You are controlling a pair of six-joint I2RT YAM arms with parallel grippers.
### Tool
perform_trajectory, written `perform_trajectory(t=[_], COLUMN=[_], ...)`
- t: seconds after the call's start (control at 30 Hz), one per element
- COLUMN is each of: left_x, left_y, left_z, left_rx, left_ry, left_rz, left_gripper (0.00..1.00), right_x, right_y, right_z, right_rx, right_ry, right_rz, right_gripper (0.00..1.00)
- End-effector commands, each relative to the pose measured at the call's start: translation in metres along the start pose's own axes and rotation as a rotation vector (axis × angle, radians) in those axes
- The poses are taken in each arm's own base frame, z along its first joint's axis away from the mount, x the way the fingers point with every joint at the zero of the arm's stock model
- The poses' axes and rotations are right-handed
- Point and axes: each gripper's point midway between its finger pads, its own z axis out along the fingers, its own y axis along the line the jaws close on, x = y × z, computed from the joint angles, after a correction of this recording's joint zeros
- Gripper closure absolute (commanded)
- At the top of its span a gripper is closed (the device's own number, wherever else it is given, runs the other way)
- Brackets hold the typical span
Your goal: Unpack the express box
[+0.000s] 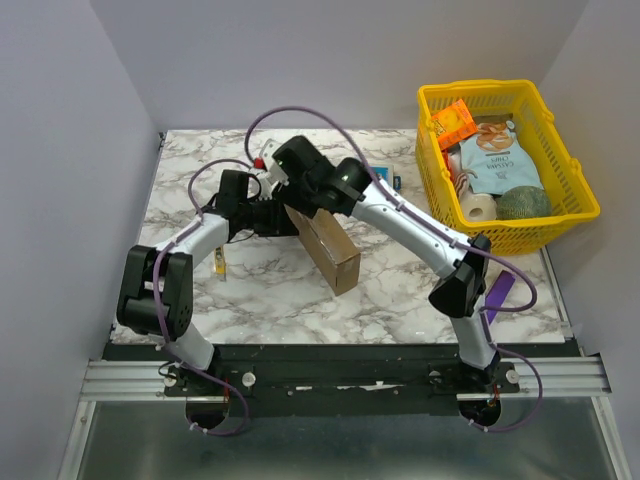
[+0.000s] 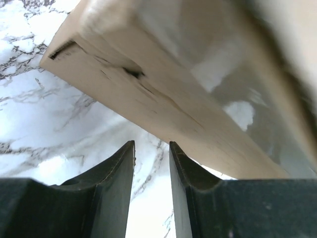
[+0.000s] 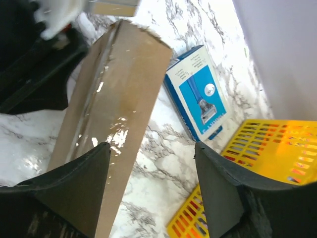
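Observation:
The express box (image 1: pixel 325 245), plain brown cardboard, stands on a long edge in the middle of the marble table, running from far left to near right. In the left wrist view its side (image 2: pixel 163 94) fills the upper frame. My left gripper (image 1: pixel 266 216) sits at its far-left end, and the left gripper (image 2: pixel 151 143) is narrowly open with only marble between the fingers. My right gripper (image 1: pixel 288 170) hovers over the same far end. The right gripper (image 3: pixel 151 145) is wide open, its left finger (image 3: pixel 74 183) over the express box (image 3: pixel 109 99), holding nothing.
A yellow plastic basket (image 1: pixel 575 205) at the back right holds snack packets, a tape roll and a green ball. A small blue box with a white label (image 3: pixel 195 96) lies between the express box and the basket (image 3: pixel 267 144). A small yellow item (image 1: pixel 218 262) lies at left.

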Motion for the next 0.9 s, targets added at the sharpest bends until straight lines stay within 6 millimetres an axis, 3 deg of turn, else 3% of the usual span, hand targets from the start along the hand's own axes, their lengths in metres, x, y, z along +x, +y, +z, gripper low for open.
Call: perform_trajectory(t=[0.0,0.07,0.1,0.2,0.5,0.63,0.87], left_x=[-0.002,0.001,0.002,-0.001,-0.012,-0.008,-0.005], left_y=[-0.021,-0.018,-0.015,-0.006,0.006,0.006,0.007], left_z=[-0.023,-0.025,-0.024,-0.021,-0.003,0.003,0.004], left_rx=[0.047,0.027,0.015,-0.016,-0.010,0.016,0.022], left_ry=[-0.052,-0.051,-0.050,-0.052,-0.015,-0.003,-0.009], left_rz=[0.101,0.099,0.092,0.064,-0.031,-0.079,-0.077], left_gripper=[0.56,0.56,0.56,0.56,0.53,0.54,0.55], right_x=[-0.006,-0.001,0.008,0.023,0.035,0.043,0.048], right_y=[-0.045,-0.035,-0.020,0.014,0.062,0.074,0.062], right_z=[-0.015,-0.019,-0.016,-0.015,-0.017,-0.012,0.004], right_rx=[-0.086,-0.164,-0.218,-0.341,-0.492,-0.483,-0.337], right_ry=[-0.096,-0.094,-0.063,0.006,0.088,0.135,0.155], right_rz=[0.240,0.258,0.241,0.277,0.290,0.287,0.214], right_gripper=[0.20,0.16,0.00,0.00,0.00,0.00,0.00])
